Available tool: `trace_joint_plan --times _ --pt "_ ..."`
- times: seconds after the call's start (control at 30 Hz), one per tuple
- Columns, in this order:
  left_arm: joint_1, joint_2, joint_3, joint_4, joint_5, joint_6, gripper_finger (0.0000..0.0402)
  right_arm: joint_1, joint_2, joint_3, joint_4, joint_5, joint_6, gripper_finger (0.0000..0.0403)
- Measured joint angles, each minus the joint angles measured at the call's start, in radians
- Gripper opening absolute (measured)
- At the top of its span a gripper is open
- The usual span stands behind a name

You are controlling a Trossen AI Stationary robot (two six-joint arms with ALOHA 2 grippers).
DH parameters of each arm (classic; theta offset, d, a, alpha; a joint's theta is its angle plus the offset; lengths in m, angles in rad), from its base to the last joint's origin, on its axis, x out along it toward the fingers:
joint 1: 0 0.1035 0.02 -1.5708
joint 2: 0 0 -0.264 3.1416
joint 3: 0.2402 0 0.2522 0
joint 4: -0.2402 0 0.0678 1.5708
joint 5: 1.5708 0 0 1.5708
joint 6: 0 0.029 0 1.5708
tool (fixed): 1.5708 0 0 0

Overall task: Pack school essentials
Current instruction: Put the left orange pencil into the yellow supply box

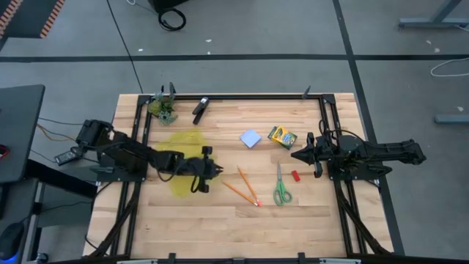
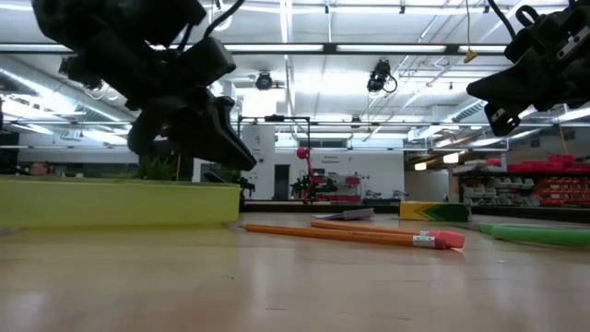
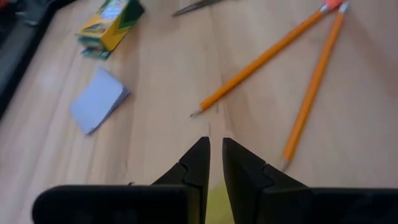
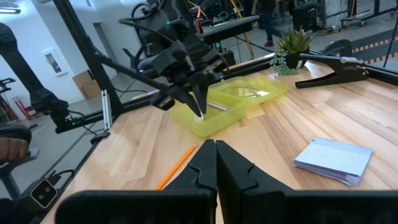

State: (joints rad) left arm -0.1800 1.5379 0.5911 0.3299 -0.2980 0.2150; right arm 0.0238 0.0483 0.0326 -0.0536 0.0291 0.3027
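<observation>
Both my claws hang shut and empty over the tabletop.

At the far left edge sit the plant and the black clip tool. Nearer, my left claw hovers at the right edge of the yellow tray, fingers pressed nearly together, holding nothing. Just right of it lie two pencils, their eraser ends meeting. Beyond them the pad lies beside the crayon box. The scissors lie nearer, the red eraser just right of them. My right claw hangs between crayon box and eraser, closed on nothing.
</observation>
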Motion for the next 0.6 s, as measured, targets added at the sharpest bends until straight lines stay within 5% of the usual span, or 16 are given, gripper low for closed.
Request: trace_joint_plan --times 0.3,0.6 --pt "0.102 0.0 0.004 0.115 0.198 0.006 0.0052 0.0 0.0 0.0 0.0 0.0 0.0 0.0007" --pt "0.086 0.051 0.072 0.13 0.373 -0.021 0.0056 0.0 0.0 0.0 0.0 0.0 0.0 0.0007"
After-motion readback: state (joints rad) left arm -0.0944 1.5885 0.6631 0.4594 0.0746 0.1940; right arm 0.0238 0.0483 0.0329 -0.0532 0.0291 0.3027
